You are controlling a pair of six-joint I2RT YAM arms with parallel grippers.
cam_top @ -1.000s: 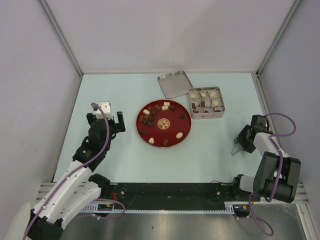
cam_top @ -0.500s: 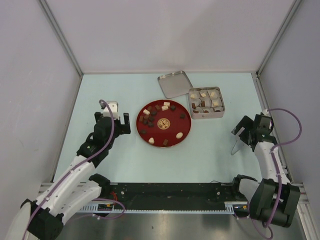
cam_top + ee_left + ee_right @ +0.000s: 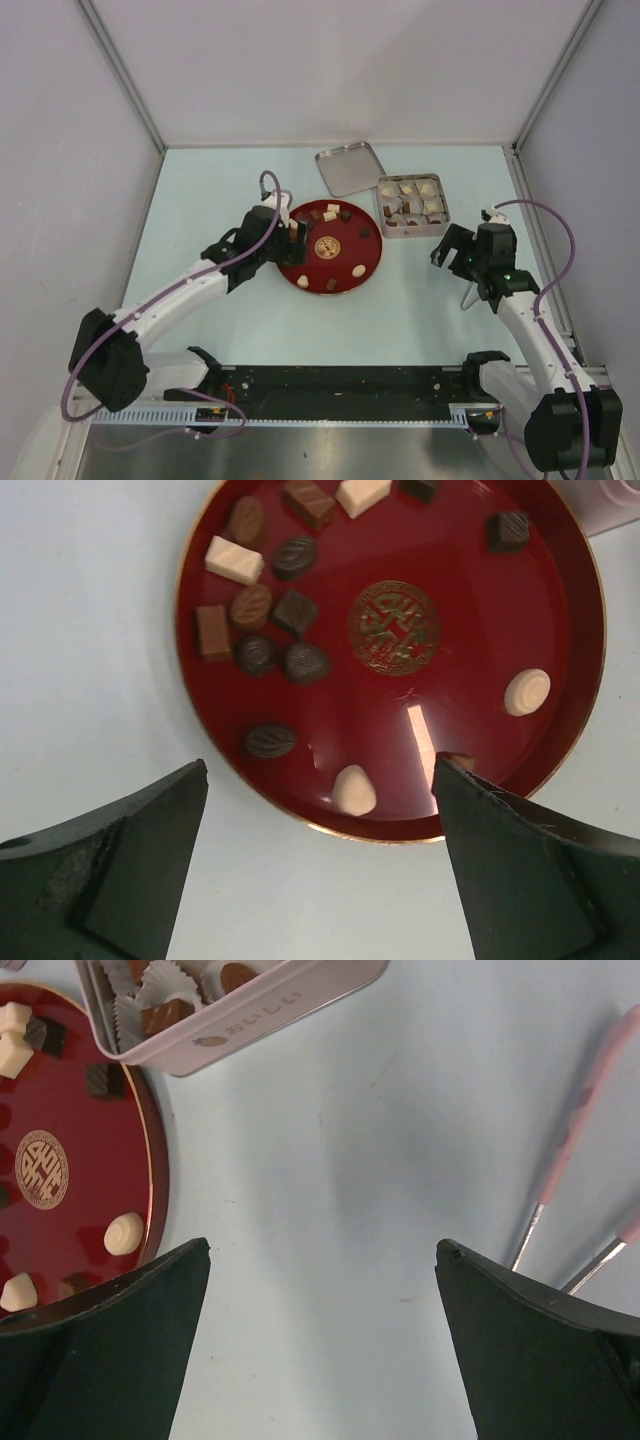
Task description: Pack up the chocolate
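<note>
Pale blue table (image 3: 240, 320), grey walls.
Top view: left gripper (image 3: 290, 238) open above plate (image 3: 348, 252) edge. Right gripper (image 3: 452, 250) open, empty, tin (image 3: 413, 234) just ahead.
Left wrist: chocolate (image 3: 255, 655) loose on plate, below and ahead of jaws. Likely light, smooth, easily marred; pinch opposite sides gently.
Right wrist: tongs (image 3: 575, 1140) right of jaws.

Bite-size chocolate (image 3: 296, 611), dark brown, reddish-brown and cream-white, ovals and small blocks, lying loose and flat on a red plate (image 3: 470, 590), most clustered toward one side, two cream ovals apart near the rim, more pieces in paper cups (image 3: 160, 982) inside a tin (image 3: 270, 1005)
</note>
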